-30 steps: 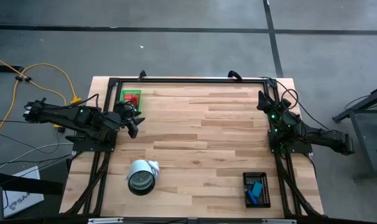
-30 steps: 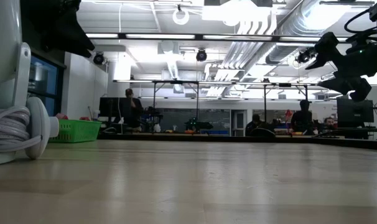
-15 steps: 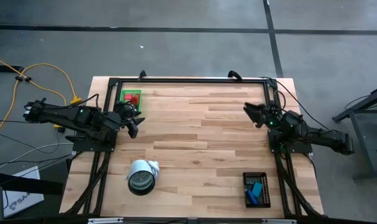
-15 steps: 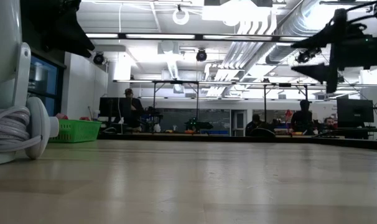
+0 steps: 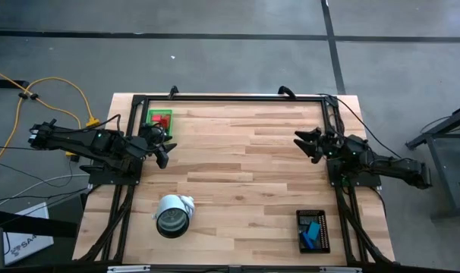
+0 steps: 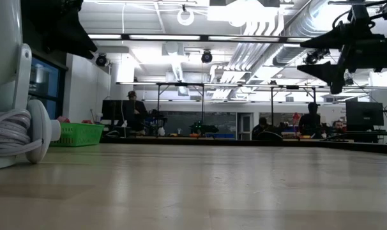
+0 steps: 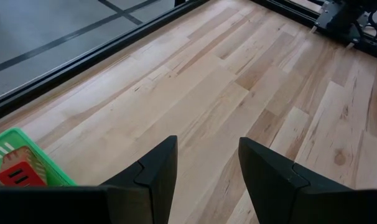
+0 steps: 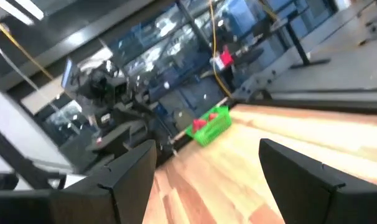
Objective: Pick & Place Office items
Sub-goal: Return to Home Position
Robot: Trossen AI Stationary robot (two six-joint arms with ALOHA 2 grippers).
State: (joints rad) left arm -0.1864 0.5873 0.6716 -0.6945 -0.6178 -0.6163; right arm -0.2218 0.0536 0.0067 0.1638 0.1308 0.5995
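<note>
My left pincer [image 5: 162, 157] and right pincer [image 5: 303, 144] hang partly open, empty. The red blocks [image 5: 162, 120] lie in the green tray [image 5: 149, 115] at the desk's [image 5: 245, 167] far-left corner; I can't tell their long axis.

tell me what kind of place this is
Probably a robotics lab in an open industrial hall: exposed ducts and strip lights overhead, a person among workbenches behind, and a wooden table with the robot's left hand and right hand open and empty above it.

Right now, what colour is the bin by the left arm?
The bin is green, clearest in high view.
</note>
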